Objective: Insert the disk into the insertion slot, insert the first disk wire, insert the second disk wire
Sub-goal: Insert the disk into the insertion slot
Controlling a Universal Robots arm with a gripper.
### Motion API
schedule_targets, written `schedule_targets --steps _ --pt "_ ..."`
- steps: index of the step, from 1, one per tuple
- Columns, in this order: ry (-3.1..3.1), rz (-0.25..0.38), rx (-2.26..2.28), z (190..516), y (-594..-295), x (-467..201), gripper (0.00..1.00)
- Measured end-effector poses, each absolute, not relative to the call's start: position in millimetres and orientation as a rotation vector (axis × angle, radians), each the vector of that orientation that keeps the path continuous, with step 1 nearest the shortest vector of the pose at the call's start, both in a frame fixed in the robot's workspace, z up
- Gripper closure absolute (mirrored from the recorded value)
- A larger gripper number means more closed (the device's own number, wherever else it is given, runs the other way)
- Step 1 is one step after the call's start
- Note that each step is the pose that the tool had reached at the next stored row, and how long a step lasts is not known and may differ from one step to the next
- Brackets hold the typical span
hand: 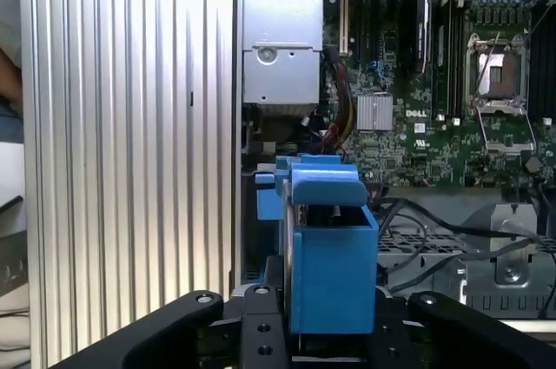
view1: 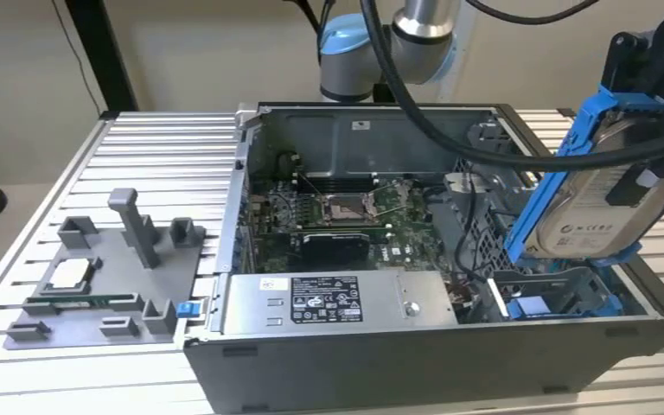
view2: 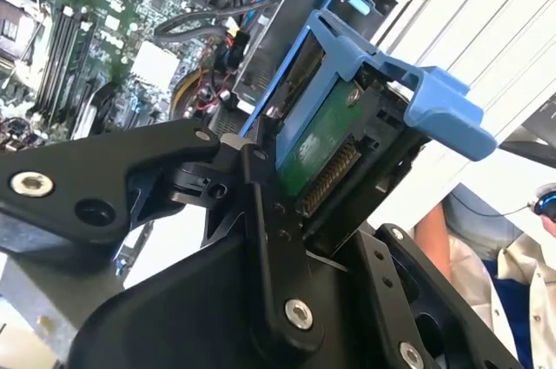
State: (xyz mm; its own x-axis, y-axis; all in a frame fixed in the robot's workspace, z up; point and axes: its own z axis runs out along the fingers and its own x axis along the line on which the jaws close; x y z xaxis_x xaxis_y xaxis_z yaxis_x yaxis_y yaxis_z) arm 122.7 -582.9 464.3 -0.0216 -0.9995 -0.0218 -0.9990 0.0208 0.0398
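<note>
gripper: black gripper clamped on the flat silver-grey disk in a blue plastic frame, held tilted in the air
slot: grey metal bay with blue rails, just below gripper
progress: disk not inserted; both wires judged still to do

One open computer case stands on one tabletop. Inside the case there is one motherboard with one processor socket, one grey box with a sticker and one insertion slot. Above the case's slot corner is one disk, clamped in the one tool of one arm. Beside the case lies one grey fixture plate.
</note>
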Motion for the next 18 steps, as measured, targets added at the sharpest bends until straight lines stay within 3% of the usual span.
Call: schedule_targets --steps 18 --pt "-2.258 -0.084 2.179 432.0 -587.7 136.7 1.0"
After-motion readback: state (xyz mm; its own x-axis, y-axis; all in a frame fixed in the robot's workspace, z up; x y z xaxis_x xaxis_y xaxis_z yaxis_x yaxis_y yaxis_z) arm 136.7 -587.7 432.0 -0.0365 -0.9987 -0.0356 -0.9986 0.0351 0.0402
